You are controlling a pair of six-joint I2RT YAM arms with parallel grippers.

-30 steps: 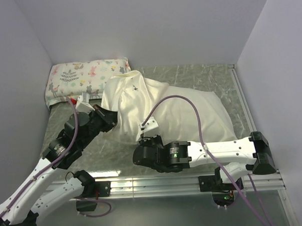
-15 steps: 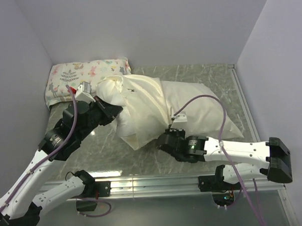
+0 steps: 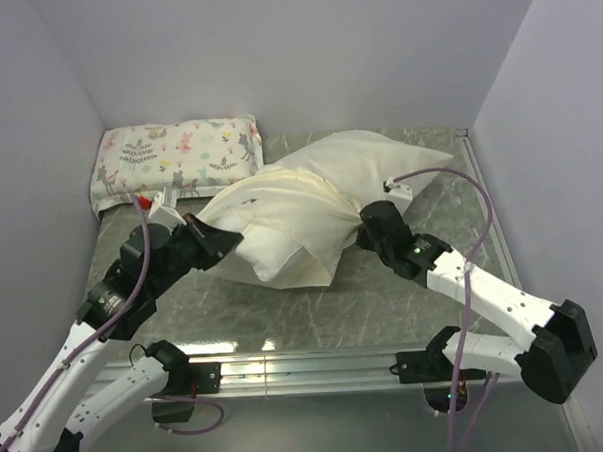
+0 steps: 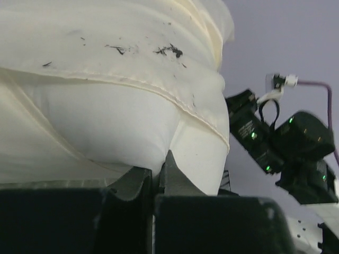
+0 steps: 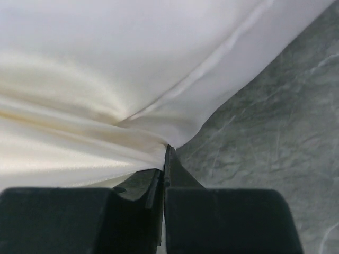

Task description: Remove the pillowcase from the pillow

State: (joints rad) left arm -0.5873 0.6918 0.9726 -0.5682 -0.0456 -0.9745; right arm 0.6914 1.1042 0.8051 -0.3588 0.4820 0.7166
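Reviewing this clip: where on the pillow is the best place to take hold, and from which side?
Probably the whiter bulge of the pillow bared below the pillowcase hem, approached from the left end: only there does it poke out uncovered; elsewhere cream cloth seems to wrap it.

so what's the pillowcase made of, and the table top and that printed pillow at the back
Pillowcase: smooth cream woven cloth with a soft, satin-like sheen on its folds; the fibre is unclear.
Table top: hard grey-green surface with pale veins that looks like marble, possibly laminate, slightly glossy.
Printed pillow: matte cloth, likely cotton, with no shine.
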